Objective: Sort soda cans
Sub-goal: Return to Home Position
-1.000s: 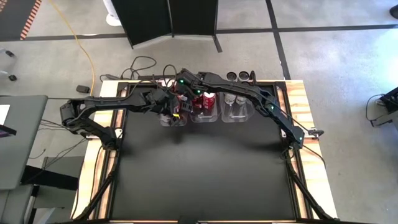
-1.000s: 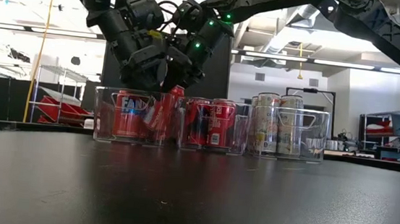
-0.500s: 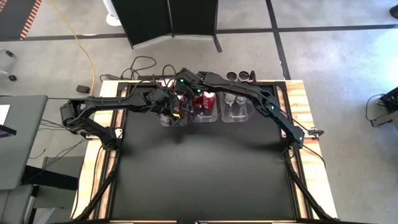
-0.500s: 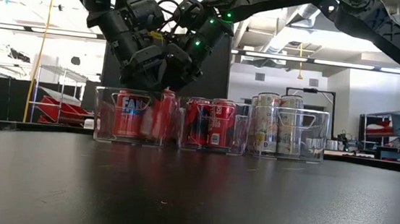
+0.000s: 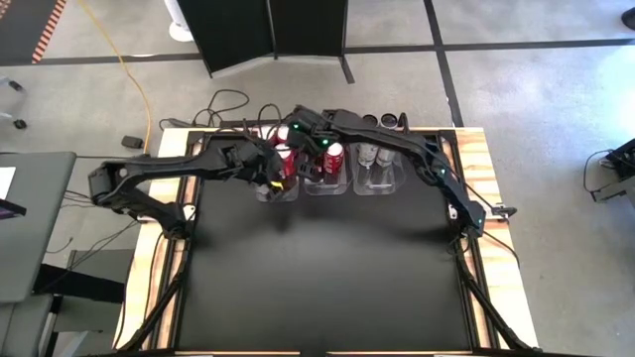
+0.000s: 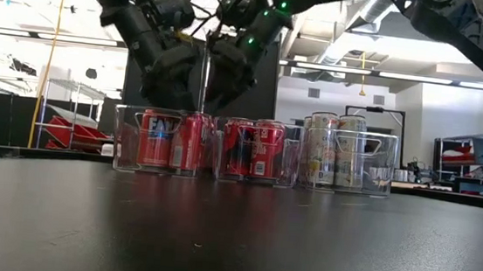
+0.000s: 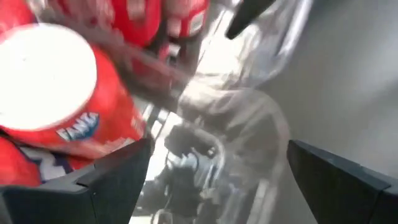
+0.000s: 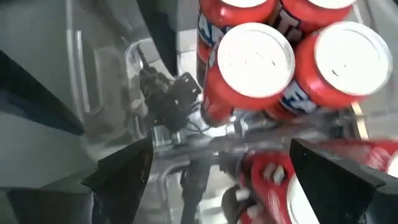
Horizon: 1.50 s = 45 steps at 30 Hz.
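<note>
Left jaws and right jaws hang spread, empty, just over the left bin (image 6: 118, 155), its upright red soda cans (image 6: 160, 139) straight beneath, left jaws nearer.

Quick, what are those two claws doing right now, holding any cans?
Left gripper: fingers open, holding nothing, over the red cylindrical soda cans.
Right gripper: fingers open, holding nothing, over those cans too.

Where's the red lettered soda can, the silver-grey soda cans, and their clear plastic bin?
Red lettered soda can (image 6: 157, 141): low view, its lettered side.
Silver-grey soda cans (image 6: 321, 156): low view, left can's side.
Clear plastic bin (image 6: 383, 165): low view, bare end wall.
</note>
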Available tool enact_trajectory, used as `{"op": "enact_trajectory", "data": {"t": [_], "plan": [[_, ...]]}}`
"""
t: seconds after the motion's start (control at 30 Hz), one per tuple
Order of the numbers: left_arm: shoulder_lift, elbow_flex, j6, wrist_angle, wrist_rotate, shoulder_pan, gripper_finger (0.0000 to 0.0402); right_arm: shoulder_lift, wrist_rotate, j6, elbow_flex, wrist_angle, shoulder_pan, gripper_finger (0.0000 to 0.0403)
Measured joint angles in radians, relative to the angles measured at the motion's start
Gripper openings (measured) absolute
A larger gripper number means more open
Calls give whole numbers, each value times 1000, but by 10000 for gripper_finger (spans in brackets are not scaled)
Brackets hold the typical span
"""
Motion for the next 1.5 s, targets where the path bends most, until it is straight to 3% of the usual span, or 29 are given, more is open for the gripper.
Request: {"op": "enact_trajectory", "data": {"t": [0.17, 0.3, 0.5, 0.73, 1.2, 1.37, 1.5], "plan": [[-99, 56, 14, -26, -7, 2, 373, -102, 2, 69, 0, 39, -12, 388], [-171, 106, 17, -51, -12, 1, 373, -193, 4, 82, 1, 59, -18, 351], [-269, 137, 37, -46, -63, 2, 346, -321, 3, 82, 1, 46, -19, 211], [-353, 139, 51, -40, -64, 1, 243, -457, -15, 74, 1, 46, -14, 18], [-474, 139, 107, -71, 49, 1, 14, -670, -51, 79, 0, -12, 40, 3], [-533, 139, 92, -40, 49, 0, 5, -739, -48, 79, 0, -45, 66, 2], [-572, 139, 93, -28, 49, -16, 1, -795, 43, 90, 0, -74, 91, 2]]}}
